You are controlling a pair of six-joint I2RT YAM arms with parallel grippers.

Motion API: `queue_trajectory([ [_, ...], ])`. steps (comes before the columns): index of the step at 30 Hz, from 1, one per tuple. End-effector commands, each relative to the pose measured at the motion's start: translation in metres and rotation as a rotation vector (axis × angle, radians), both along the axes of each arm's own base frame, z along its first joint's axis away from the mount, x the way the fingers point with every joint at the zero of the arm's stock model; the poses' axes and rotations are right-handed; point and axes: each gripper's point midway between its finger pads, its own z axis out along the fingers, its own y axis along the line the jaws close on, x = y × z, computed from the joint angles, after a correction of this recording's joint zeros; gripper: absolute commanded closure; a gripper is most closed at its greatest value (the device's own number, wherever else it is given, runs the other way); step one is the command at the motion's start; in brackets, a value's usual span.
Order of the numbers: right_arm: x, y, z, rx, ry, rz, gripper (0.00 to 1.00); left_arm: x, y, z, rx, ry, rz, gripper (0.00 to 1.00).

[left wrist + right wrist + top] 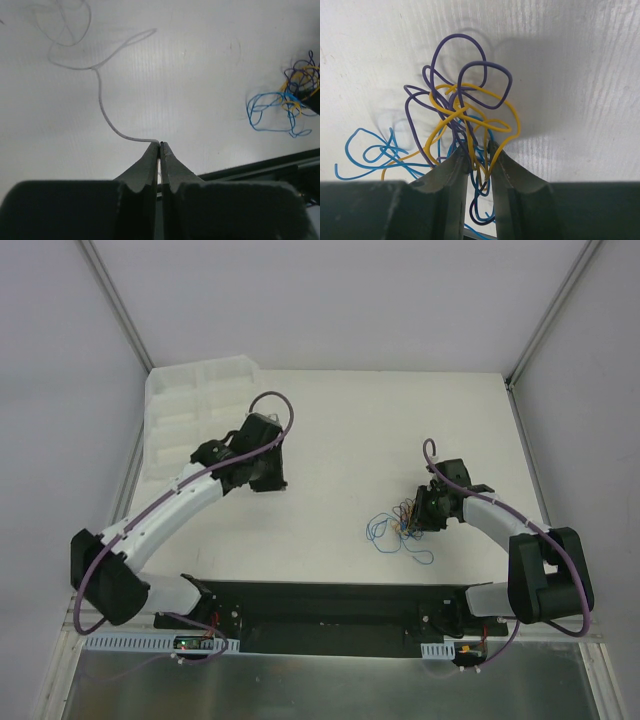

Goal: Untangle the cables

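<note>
The cables (398, 522) are a small tangle of thin blue, yellow and purple wires on the white table, right of centre. In the right wrist view the bundle (462, 107) spreads in front of my right gripper (479, 149), whose jaws are nearly closed with several yellow, blue and purple strands pinched between them. A blue loop (372, 152) trails to the left. My left gripper (160, 144) is shut on the end of a thin white wire (100, 95) that curls away over the table. The bundle also shows far right in the left wrist view (282, 105). The left gripper (266, 476) is well left of the bundle.
A white moulded tray (195, 400) lies at the back left, just behind the left arm. A black base plate (330, 605) runs along the near edge. Metal frame posts (115, 300) rise at the back corners.
</note>
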Motion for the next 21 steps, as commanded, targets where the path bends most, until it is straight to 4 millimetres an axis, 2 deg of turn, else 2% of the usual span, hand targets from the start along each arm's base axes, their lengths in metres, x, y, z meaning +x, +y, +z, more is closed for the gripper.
queue_trajectory([
  [1, -0.008, -0.005, -0.008, -0.022, 0.041, 0.011, 0.73, -0.045, 0.011, 0.019, -0.075, -0.055, 0.040, 1.00],
  [3, -0.009, -0.005, -0.008, -0.021, 0.045, 0.013, 0.73, -0.067, 0.019, 0.016, -0.117, -0.056, 0.075, 1.00],
  [5, -0.009, -0.005, -0.008, -0.021, 0.043, 0.011, 0.73, -0.082, 0.027, 0.005, -0.138, -0.041, 0.099, 1.00],
  [8, -0.009, -0.005, -0.008, -0.022, 0.044, 0.012, 0.73, -0.085, 0.034, -0.008, -0.112, -0.026, 0.118, 1.00],
  [13, -0.009, -0.005, -0.008, -0.021, 0.044, 0.014, 0.73, -0.050, 0.023, -0.031, 0.084, 0.064, 0.022, 1.00],
  [17, -0.009, -0.004, -0.008, -0.021, 0.043, 0.017, 0.73, -0.014, 0.030, -0.064, 0.240, 0.204, 0.055, 1.00],
  [21, -0.009, -0.004, -0.008, -0.022, 0.044, 0.019, 0.73, 0.015, 0.034, -0.075, 0.279, 0.238, 0.084, 1.00],
])
